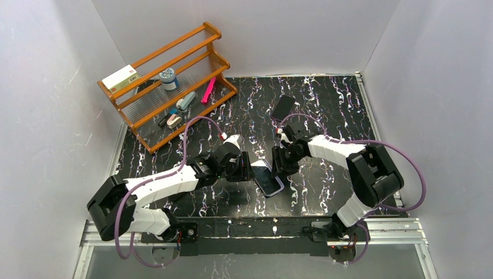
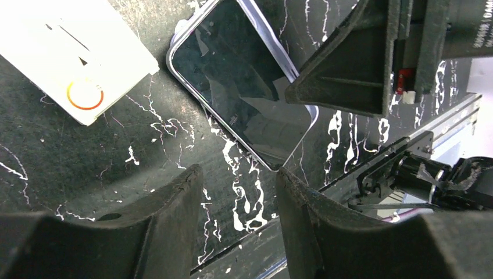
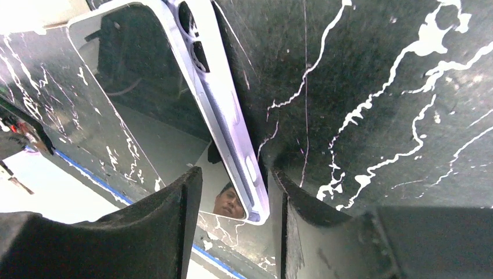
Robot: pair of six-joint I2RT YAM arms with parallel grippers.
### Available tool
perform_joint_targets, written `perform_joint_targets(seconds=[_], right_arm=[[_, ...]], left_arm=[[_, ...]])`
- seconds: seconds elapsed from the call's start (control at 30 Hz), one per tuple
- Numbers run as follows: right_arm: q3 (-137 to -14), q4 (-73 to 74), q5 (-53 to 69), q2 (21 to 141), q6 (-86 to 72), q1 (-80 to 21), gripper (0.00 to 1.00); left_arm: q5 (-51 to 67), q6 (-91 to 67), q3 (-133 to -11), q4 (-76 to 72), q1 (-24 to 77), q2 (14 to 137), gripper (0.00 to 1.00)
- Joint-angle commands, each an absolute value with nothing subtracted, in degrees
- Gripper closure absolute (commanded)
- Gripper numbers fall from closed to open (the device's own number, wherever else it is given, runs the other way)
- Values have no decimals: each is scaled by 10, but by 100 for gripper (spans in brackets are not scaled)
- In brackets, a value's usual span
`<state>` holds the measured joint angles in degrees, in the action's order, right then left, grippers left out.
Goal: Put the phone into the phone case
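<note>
R gripper (image 3: 235, 177): fingers (image 3: 157, 226) apart, not clenched, straddling one corner of the phone (image 3: 151, 99). Can't tell if the pads touch it. Lavender case (image 3: 232, 139) rim runs along the phone's edge, just inside the finger on that view's right. Can't tell if phone is fully seated.

L gripper (image 2: 238, 174): fingers spread too, holding nothing, tips just short of the phone's opposite corner, glass up. White card (image 2: 75, 58) w/ orange ring lies beyond the tips, off to one side, near the phone's far corner.

Both arms reach low over the table (image 1: 325, 104), wrists pitched down, grippers facing each other across the phone.

Room: marbled top beyond both grippers. Dark flat slab (image 1: 283, 106) lies well past R gripper. Wooden rack (image 1: 168, 75) sits far off on the L arm's side. Front rail (image 1: 250, 229) is near the phone's near end.
</note>
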<state>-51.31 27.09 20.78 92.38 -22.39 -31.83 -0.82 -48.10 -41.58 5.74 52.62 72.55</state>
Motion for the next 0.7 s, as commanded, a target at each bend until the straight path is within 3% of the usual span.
perform_joint_targets(seconds=[0.0, 0.37, 0.5, 0.67], right_arm=[[-488, 232, 224, 898, -236, -314, 48], [-338, 126, 282, 775, -372, -315, 72], [-274, 60, 317, 730, -435, -318, 73], [-281, 89, 288, 714, -428, -319, 69]], left_arm=[[-35, -498, -420, 39, 537, 747, 54], [-40, -505, -424, 18, 545, 797, 57], [-38, -505, -427, 10, 550, 815, 58], [-41, -503, -436, 6, 557, 836, 58]])
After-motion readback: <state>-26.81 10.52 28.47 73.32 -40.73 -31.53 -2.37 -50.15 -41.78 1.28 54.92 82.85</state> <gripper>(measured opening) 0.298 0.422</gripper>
